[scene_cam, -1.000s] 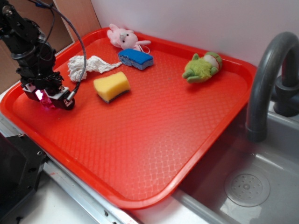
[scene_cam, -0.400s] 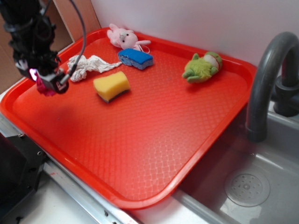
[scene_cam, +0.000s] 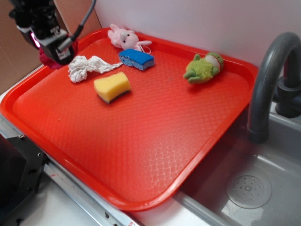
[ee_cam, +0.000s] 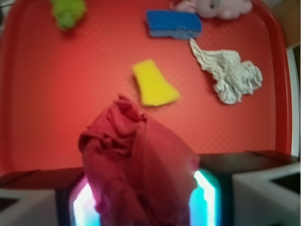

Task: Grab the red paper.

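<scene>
The red paper (ee_cam: 136, 165) is a dark red, wrinkly ball held between my two lit fingers in the wrist view. In the exterior view only a sliver of the red paper (scene_cam: 47, 60) shows under my gripper (scene_cam: 51, 52), which is shut on it and raised well above the left part of the big red tray (scene_cam: 155, 141). In the wrist view my gripper (ee_cam: 141, 195) fills the bottom, with the tray floor (ee_cam: 70, 103) far below it.
On the tray lie a white twisted wad (scene_cam: 84, 66), a yellow sponge (scene_cam: 112, 86), a blue sponge (scene_cam: 137, 59), a pink bunny toy (scene_cam: 123, 37) and a green frog toy (scene_cam: 203, 67). A grey faucet (scene_cam: 265, 80) and sink (scene_cam: 249, 188) are to the right.
My gripper has risen from the tray's left floor, lifting the red paper up. The other things have not moved.
</scene>
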Controlling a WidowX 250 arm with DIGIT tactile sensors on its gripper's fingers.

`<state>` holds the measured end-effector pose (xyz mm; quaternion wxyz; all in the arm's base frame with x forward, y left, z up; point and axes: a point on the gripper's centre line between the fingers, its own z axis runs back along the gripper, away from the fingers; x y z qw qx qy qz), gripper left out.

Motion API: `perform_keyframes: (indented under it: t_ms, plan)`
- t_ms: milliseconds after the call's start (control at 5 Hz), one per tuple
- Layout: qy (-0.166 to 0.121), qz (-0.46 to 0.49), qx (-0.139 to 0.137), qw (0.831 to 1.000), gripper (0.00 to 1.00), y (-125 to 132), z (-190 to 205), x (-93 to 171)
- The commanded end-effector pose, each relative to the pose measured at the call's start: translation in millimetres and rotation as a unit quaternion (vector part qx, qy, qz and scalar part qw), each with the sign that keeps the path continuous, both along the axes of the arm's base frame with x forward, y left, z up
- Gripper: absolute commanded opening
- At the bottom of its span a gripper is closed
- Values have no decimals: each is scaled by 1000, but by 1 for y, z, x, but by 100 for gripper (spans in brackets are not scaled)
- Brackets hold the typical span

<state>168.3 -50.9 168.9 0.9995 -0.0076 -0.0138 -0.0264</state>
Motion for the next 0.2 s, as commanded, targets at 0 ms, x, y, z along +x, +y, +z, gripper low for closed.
perform_keyframes:
  t_ms: [0]
  plan:
    - [-27,2,-53,998,0,-17,27,-10]
